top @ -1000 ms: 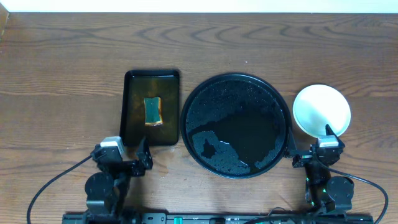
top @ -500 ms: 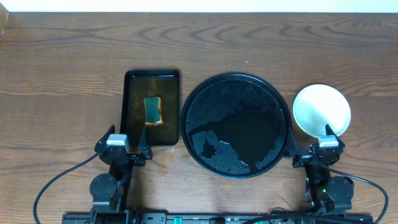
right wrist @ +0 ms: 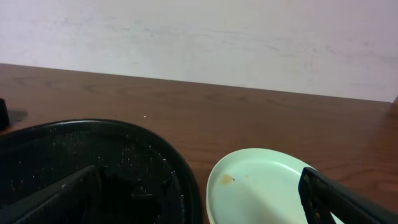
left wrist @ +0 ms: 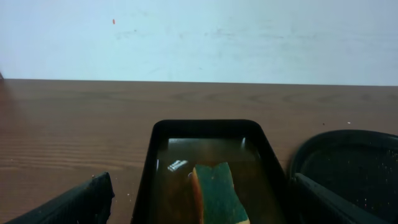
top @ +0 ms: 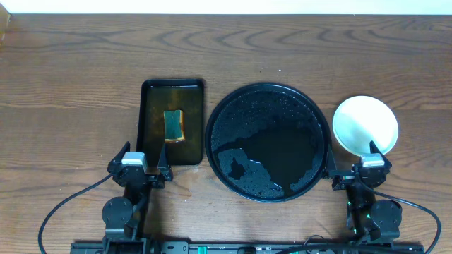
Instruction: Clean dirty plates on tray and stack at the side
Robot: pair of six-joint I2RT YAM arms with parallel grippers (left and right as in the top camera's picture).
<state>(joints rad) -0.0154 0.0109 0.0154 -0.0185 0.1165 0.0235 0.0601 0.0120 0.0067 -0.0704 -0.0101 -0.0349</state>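
Nearest me, at the bottom edge of the overhead frame, the two arms sit low with their cables [top: 56,212] looping away toward the lower corners. The left end effector [top: 139,166] is released, its two dark fingers [left wrist: 71,205] spread wide at the lower corners of its wrist view. It sits just short of the near end of the small rectangular tray [top: 148,152] and grasps nothing. The right end effector [top: 351,156] in the lower right is also splayed wide and empty. One finger shows over the right rim of the round black tray [top: 268,141] and the other over the near right edge of a plate [top: 365,125]. Farther back, the rectangular tray holds a shallow brownish liquid, with a green and yellow sponge [top: 174,125] lying in the middle of it. Just to its right, close but apart, the round black tray fills the centre of the frame, its glossy floor wet and dotted with fine droplets. The plate lies flat on the bare tabletop [top: 70,85] just beyond the tray's right rim, off the tray. From the right wrist view it looks pale mint-green, with a small brown speck [right wrist: 227,179] near its left edge. I cannot tell whether other plates are stacked beneath it. Behind all this the wood-grain tabletop runs back to a pale wall [right wrist: 199,37] across the top of both wrist views.
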